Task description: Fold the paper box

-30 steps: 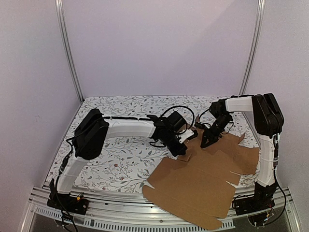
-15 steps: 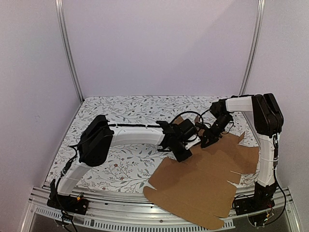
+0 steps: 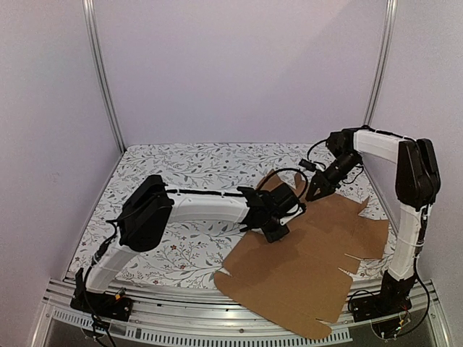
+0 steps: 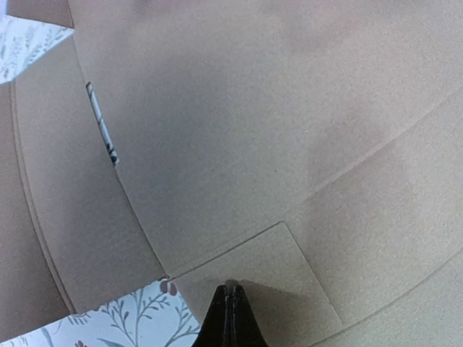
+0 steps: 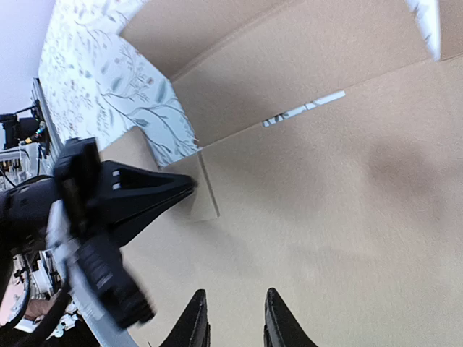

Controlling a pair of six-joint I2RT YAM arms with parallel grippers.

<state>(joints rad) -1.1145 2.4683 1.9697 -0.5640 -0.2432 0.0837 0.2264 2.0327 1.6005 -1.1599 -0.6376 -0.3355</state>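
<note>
Shows the paper box lying unfolded and mostly flat on the right, near part of the floral table, its near corner reaching over the front rail. Finds the left gripper pressed together, tip down against a small tab at the sheet's left edge. Finds the right gripper slightly spread, pinching nothing, over the sheet's far part.
</note>
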